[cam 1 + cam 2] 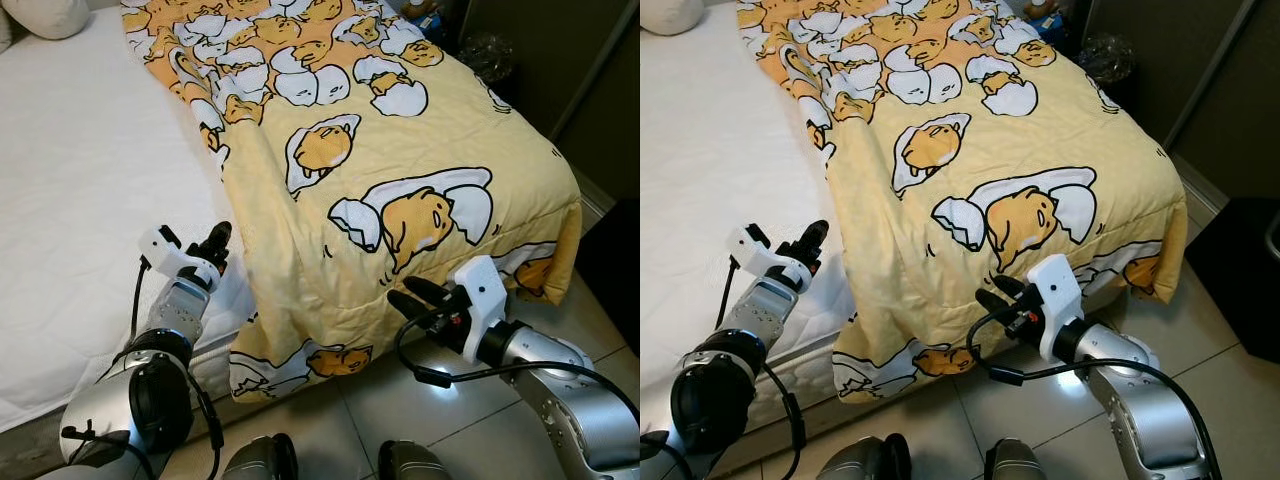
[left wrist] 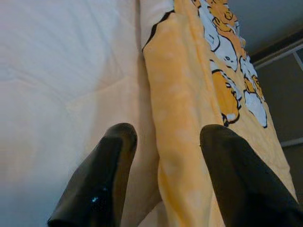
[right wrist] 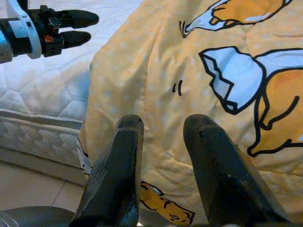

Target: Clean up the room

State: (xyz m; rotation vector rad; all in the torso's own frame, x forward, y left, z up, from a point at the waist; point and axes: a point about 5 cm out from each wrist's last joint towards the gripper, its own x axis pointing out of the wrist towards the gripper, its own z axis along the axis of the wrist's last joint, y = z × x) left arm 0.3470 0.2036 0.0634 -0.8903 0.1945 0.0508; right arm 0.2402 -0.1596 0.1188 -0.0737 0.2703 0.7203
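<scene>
- Two grippers are raised toward the foot end of a bed, one on either side of the hanging edge of a yellow quilt.
- The left gripper hovers over the bare white mattress; its fingers are spread apart with nothing between them.
- Just to the right of that gripper lies the quilt's folded side edge, close but not clasped.
- The right gripper sits at the quilt's drooping foot edge, its fingers parted moderately and closed on nothing; their tips point at the fabric from just in front of it.
- Beyond the right gripper the quilt, printed with cartoon egg figures, covers the far side of the bed and spills over the mattress corner toward the tiled floor.
- Between the two grippers the quilt's lower corner hangs down the mattress side.
- Far ahead of the left gripper, a white pillow rests at the head of the bed.
- Beyond the quilt's far corner stands a dark cabinet.
</scene>
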